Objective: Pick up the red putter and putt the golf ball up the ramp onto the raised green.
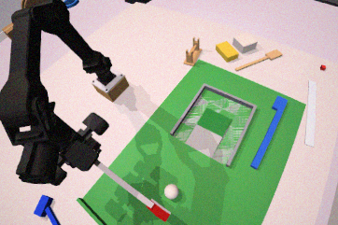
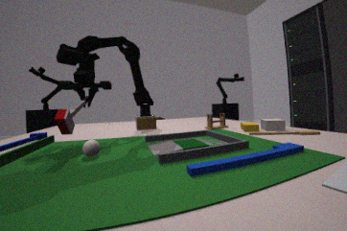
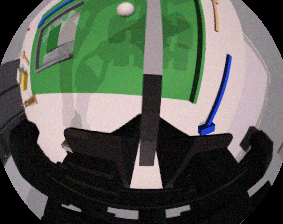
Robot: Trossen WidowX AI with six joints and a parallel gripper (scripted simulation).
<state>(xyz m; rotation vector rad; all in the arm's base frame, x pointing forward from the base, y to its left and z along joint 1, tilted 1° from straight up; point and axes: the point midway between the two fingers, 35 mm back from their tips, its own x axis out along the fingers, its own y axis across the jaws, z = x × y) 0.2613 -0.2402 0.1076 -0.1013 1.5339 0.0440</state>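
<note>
Overhead, low side (tabletop-level), wrist fisheye

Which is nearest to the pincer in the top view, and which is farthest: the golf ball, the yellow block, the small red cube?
From the pincer, shut on the putter:
1. Golf ball, on the green mat, near the putter head.
2. Yellow block, beyond the mat's far edge.
3. Small red cube, at the far right.

The green mat (image 1: 261, 176) looks matt and soft, like felt. The golf ball (image 1: 171, 190) is smooth, white and faintly glossy. The putter (image 1: 133, 189) has a plain pale shaft and a smooth red plastic-looking head. The arm (image 1: 33, 88) is matt black. The far small rack (image 1: 193, 54) and paddle (image 1: 259, 60) look like bare wood.
</note>
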